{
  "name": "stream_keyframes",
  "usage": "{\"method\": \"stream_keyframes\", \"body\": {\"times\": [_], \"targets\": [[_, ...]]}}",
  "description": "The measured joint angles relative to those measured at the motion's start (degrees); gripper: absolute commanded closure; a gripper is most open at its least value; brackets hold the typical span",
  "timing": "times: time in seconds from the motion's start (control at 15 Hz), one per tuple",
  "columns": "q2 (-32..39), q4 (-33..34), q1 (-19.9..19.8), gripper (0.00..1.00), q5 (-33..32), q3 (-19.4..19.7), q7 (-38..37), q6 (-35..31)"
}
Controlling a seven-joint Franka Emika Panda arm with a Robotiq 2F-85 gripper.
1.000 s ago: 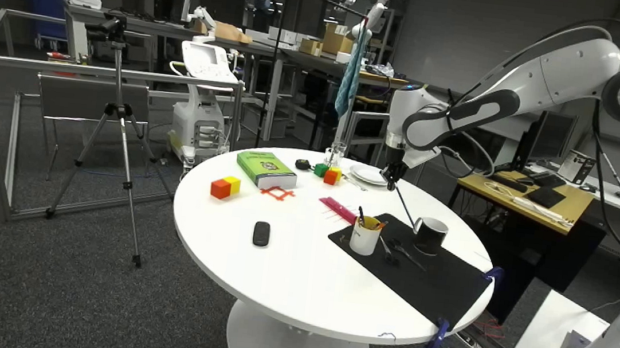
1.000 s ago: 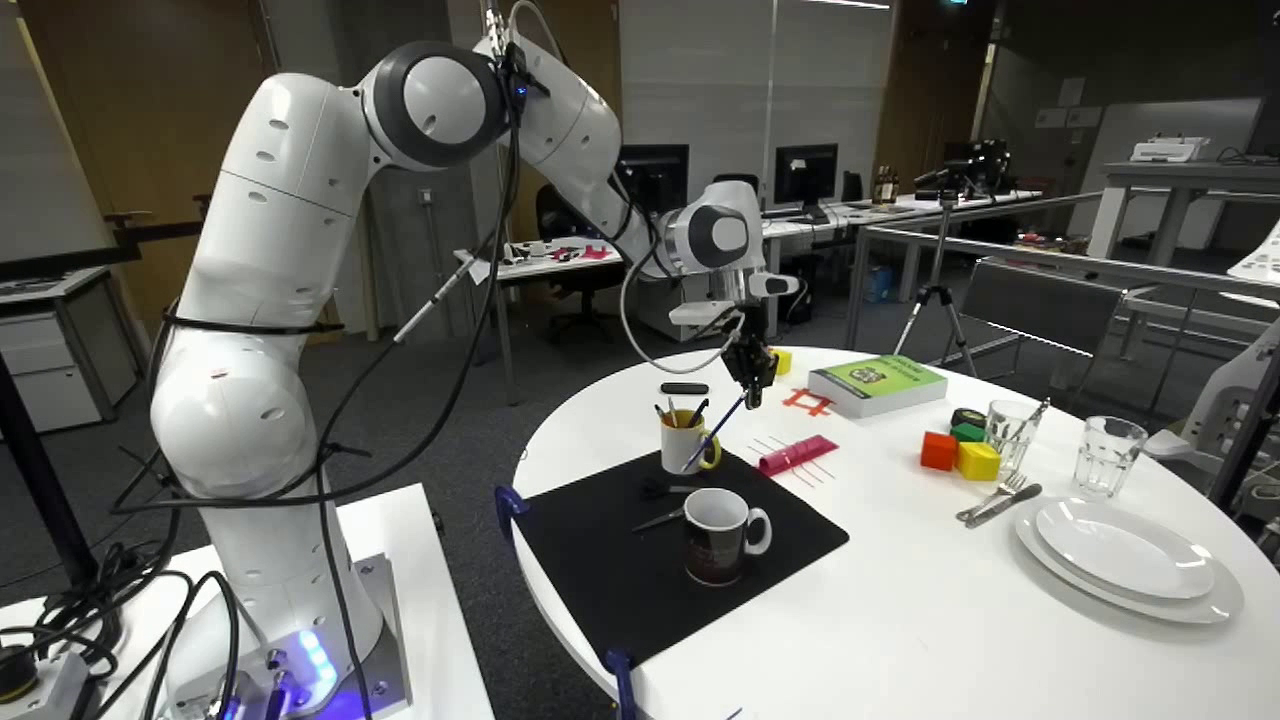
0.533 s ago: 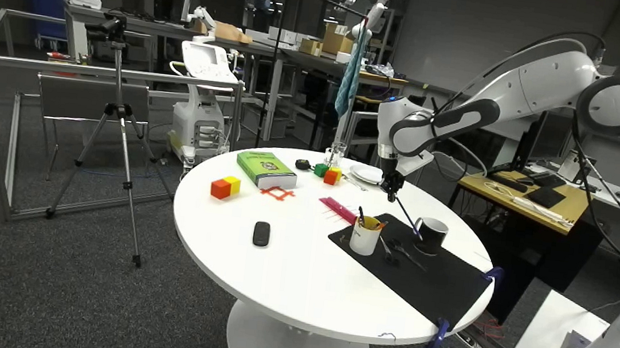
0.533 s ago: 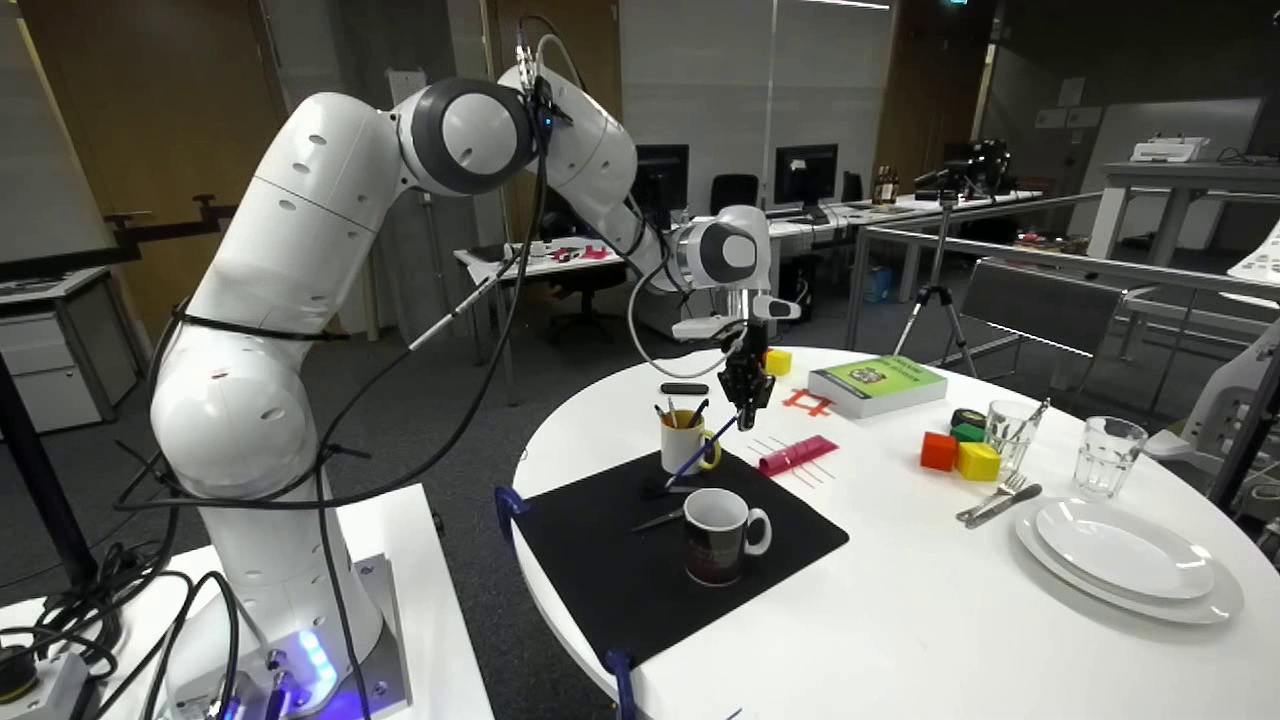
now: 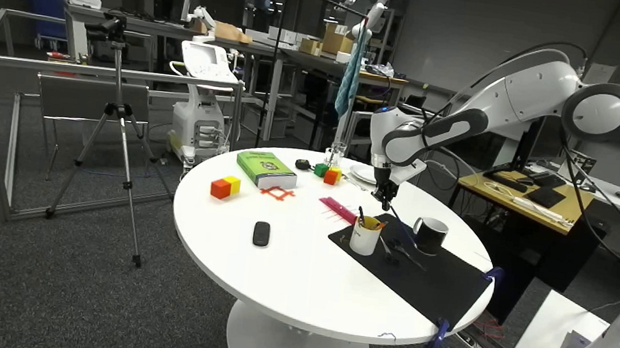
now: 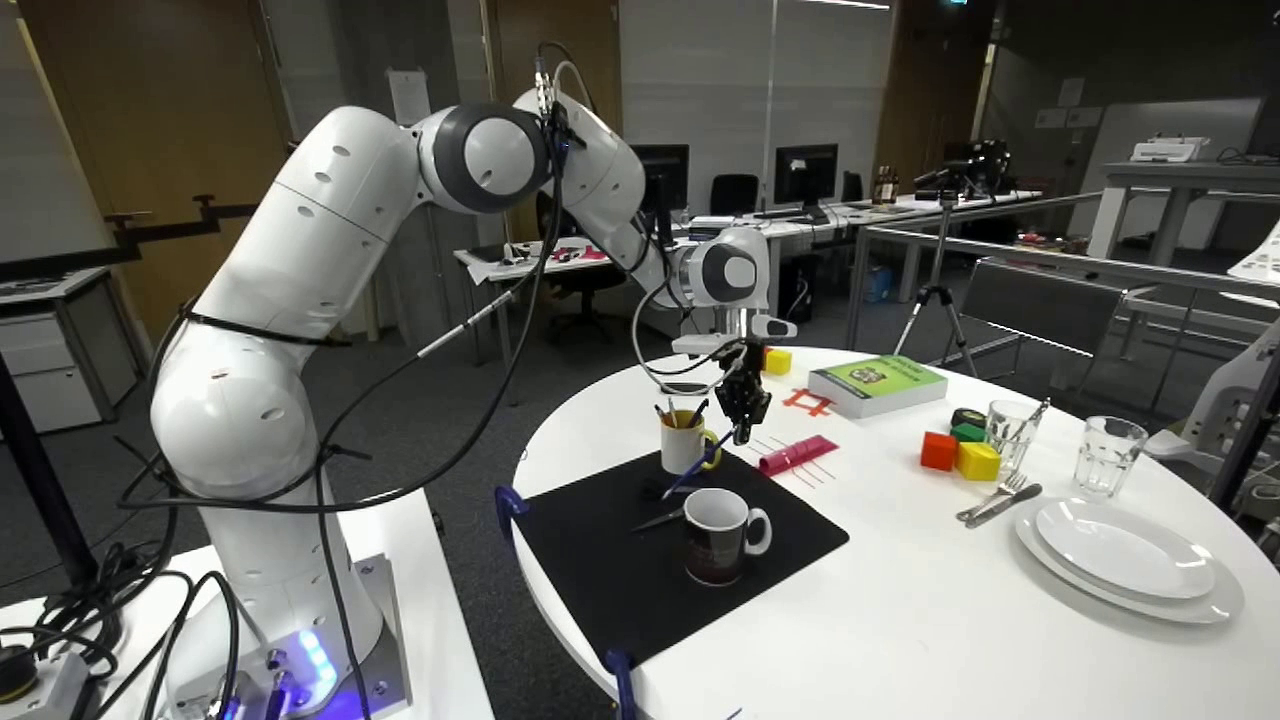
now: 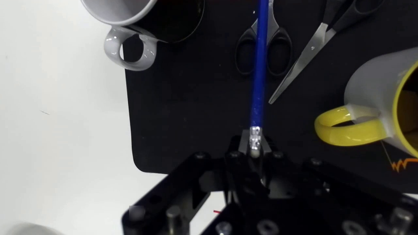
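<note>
Gripper [image 7: 255, 145] clamped on pencil [image 7: 259, 75] at its eraser end

The jaws are pressed together on the pencil, which is blue, right at its metal band and eraser. From there it slants down over the black mat [image 6: 590, 560]; whether its far tip touches I cannot tell. In the wrist view it crosses in front of the handles of 1 of 2 scissors [image 7: 313, 48], which lie on the mat between the mug [image 6: 712, 550] and the cup [image 6: 676, 447]. Mug and cup stand upright; the mug is dark outside with a white handle, while the cup has a yellow handle and holds pens [image 6: 682, 413]. 2 blue clamps [image 5: 432, 345] grip the edge of the round white table [image 6: 900, 600] at the mat's corners.

Just beside the mat lies a pink strip [image 6: 797, 455], with a red frame [image 6: 822, 404] near it, next to the green book [image 6: 870, 388]. Across the table, 3 blocks [image 6: 978, 462] in red, yellow and green sit close together near 2 glasses [image 6: 1110, 460]. A fork [image 6: 1012, 484] and knife [image 6: 1005, 507] lie side by side near 2 stacked plates [image 6: 1130, 545].
</note>
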State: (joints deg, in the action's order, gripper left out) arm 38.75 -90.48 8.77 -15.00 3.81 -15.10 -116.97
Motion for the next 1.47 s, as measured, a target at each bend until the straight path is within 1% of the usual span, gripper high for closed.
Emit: {"method": "stream_keyframes", "body": {"times": [0.13, 0.4, 1.0, 1.07, 1.13, 1.2, 1.4, 1.47], "targets": [[0.6, 0.0, 0.0, 0.99, 0.1, 0.0, 0.3, -1.1], [1.9, 0.0, -0.1, 0.99, 0.4, 0.0, 1.1, -1.3], [3.6, 0.5, -1.3, 0.99, 2.8, -0.2, 5.5, 3.1], [3.8, 0.5, -1.4, 0.70, 2.9, -0.2, 5.7, 3.5], [3.9, 0.6, -1.5, 0.69, 3.0, -0.2, 5.9, 3.9], [4.0, 0.8, -1.5, 0.64, 3.0, -0.2, 5.9, 4.4], [4.2, 1.3, -1.5, 0.39, 3.0, -0.2, 5.9, 4.8], [4.2, 1.5, -1.4, 0.32, 3.0, -0.2, 5.9, 4.8]]}}
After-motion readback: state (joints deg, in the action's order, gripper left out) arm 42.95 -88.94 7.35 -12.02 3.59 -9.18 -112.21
